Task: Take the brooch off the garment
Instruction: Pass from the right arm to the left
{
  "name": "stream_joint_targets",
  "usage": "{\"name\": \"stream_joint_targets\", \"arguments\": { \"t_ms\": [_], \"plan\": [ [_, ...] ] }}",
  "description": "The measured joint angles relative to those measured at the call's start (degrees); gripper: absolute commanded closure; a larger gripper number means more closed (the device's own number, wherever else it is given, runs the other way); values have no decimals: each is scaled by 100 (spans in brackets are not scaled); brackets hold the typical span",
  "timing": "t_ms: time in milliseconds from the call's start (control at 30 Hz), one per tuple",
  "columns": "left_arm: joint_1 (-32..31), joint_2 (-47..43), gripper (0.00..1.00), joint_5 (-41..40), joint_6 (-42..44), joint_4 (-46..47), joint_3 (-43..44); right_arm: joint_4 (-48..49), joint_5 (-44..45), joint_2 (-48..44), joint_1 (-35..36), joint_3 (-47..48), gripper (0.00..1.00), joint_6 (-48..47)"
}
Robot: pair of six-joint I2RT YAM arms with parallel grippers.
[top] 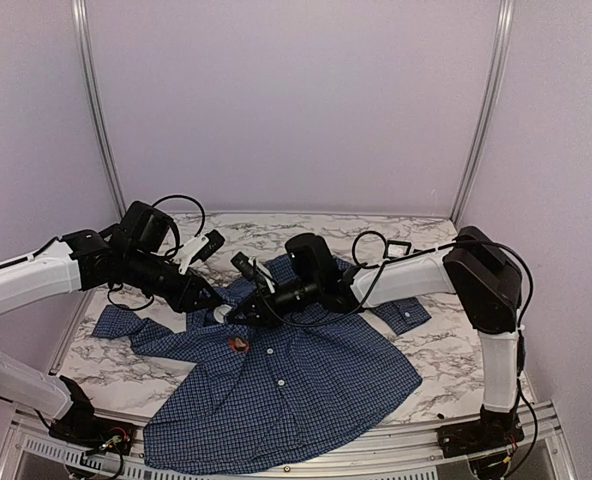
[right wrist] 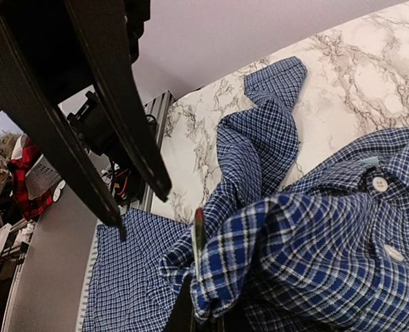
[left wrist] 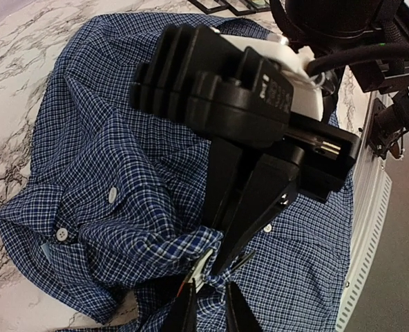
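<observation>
The garment [top: 286, 385], a dark blue checked shirt with white buttons, lies spread on the marble table [top: 431, 350]. My right gripper [top: 250, 311] is shut on a raised fold of the shirt [right wrist: 260, 242] near the button placket. The brooch [right wrist: 199, 232], a thin disc with a red rim seen edge-on, stands against that fold; it shows from above as a reddish spot [top: 238, 343]. My left gripper [left wrist: 210, 294] sits just in front of the pinch with its fingers slightly apart beside the brooch [left wrist: 199, 273]. From the right wrist, the left fingertips [right wrist: 159, 188] hold nothing.
One sleeve [top: 126, 325] trails to the left and a cuff [top: 404, 313] lies to the right. A metal rail [top: 376, 455] runs along the table's near edge under the shirt's hem. Purple walls close in the back and sides. Cables loop over both arms.
</observation>
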Motion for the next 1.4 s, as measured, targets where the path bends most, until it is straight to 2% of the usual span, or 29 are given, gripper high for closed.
{"name": "stream_joint_targets", "arguments": {
  "t_ms": [500,1400],
  "plan": [
    [4,601,88,269,514,-564,358,-911,-125,0,-2,334,100,-763],
    [278,802,81,793,647,-597,468,-1064,-210,0,-39,363,100,-861]
  ]
}}
